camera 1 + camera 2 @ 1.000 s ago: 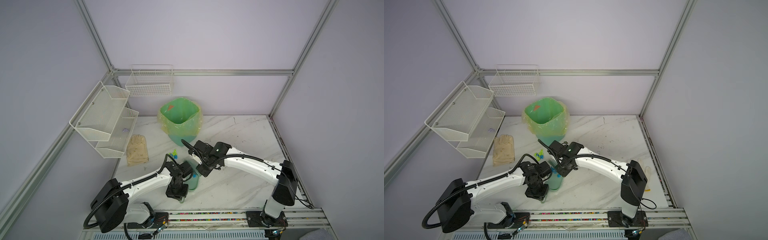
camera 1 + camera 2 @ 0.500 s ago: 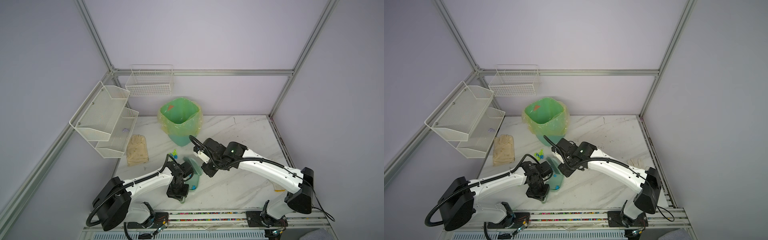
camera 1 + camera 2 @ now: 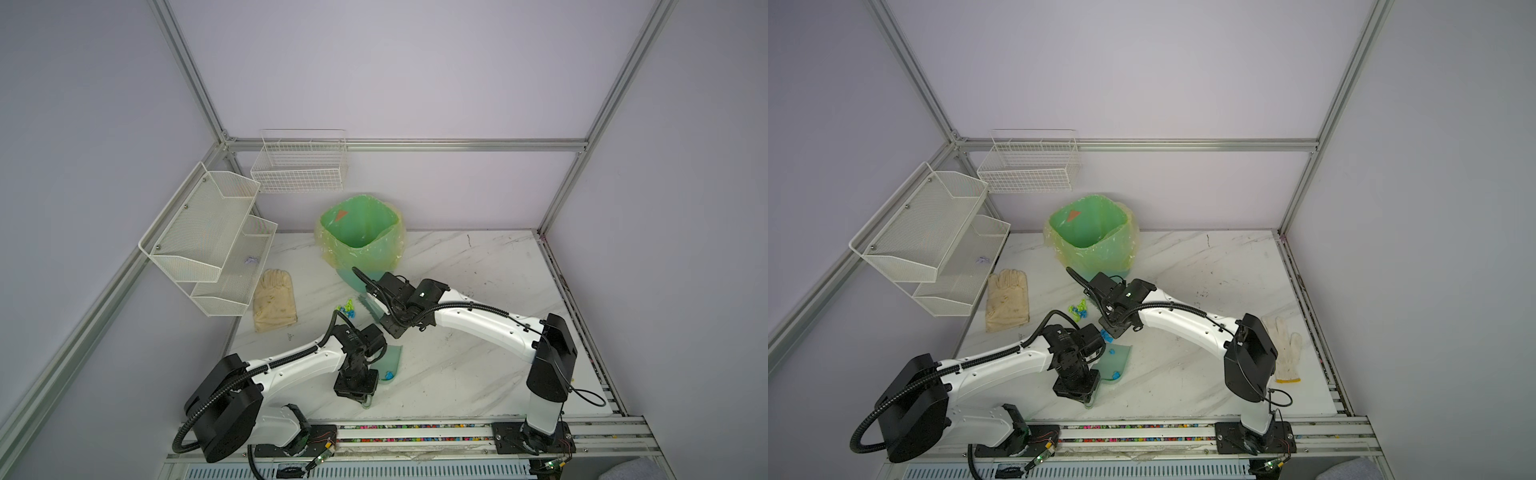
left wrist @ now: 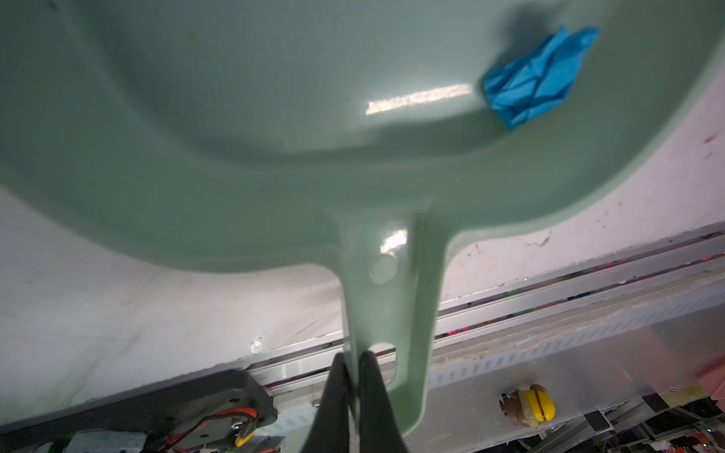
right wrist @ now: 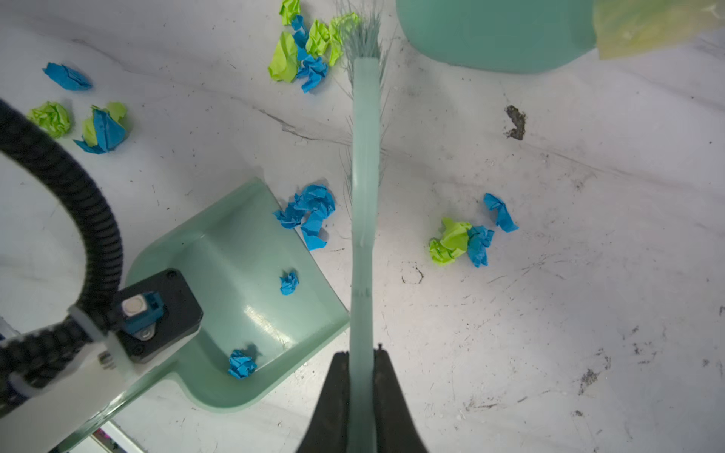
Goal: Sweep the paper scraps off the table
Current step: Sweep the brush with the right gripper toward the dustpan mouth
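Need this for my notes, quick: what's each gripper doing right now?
Left gripper: closed, holding the green dustpan by its handle.
Right gripper: closed, holding the green brush by its handle.

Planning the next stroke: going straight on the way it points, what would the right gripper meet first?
Likely the paper scraps clustered beside the tip of its brush, the bin close alongside; depth is unclear.

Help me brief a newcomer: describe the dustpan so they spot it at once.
On the marble table, find the green-lined waste bin at the back; nearer the front, the left hand holds the dustpan by its handle. It is a flat, pale green scoop carrying two blue paper scraps, unlike the slim brush.
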Controlling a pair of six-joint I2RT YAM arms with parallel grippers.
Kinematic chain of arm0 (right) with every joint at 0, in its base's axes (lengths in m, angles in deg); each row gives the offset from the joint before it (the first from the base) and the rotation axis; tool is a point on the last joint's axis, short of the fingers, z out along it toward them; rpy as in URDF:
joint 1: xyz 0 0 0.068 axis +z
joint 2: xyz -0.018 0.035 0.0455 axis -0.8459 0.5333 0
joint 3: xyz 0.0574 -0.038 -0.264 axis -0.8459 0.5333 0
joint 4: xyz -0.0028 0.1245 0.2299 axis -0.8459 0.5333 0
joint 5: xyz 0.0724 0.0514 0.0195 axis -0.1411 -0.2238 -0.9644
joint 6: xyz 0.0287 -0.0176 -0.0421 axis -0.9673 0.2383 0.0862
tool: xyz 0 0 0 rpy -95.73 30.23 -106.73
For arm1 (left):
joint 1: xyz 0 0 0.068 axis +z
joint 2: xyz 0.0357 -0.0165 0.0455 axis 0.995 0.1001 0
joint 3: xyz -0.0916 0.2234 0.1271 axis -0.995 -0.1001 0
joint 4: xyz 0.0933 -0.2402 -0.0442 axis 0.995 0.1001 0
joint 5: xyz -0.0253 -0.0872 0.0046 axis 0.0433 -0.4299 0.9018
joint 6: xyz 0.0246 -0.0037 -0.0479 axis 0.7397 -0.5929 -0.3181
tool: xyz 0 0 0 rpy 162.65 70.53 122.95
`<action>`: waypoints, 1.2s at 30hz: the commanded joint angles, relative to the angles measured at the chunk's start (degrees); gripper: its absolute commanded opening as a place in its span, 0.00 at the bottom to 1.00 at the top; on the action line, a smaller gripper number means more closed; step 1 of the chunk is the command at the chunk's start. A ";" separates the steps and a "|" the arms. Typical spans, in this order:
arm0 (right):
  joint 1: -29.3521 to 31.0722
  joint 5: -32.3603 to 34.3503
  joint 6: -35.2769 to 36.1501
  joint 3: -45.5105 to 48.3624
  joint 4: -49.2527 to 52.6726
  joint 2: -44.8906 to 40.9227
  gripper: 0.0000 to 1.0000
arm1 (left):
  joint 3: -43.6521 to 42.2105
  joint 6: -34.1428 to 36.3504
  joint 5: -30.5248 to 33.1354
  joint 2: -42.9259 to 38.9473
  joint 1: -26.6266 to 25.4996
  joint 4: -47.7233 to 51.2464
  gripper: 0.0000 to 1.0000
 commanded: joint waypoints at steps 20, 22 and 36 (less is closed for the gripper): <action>-0.16 -21.41 1.44 16.33 -1.93 -19.33 0.00 | -1.71 2.22 -0.44 -0.78 3.12 0.80 0.00; -0.14 -18.18 0.30 16.32 -2.00 -19.54 0.00 | -1.60 2.23 -0.47 -0.77 3.09 0.81 0.00; -4.02 -8.63 -9.19 14.06 -7.34 -18.47 0.00 | -0.13 2.46 0.69 -1.08 3.16 1.19 0.00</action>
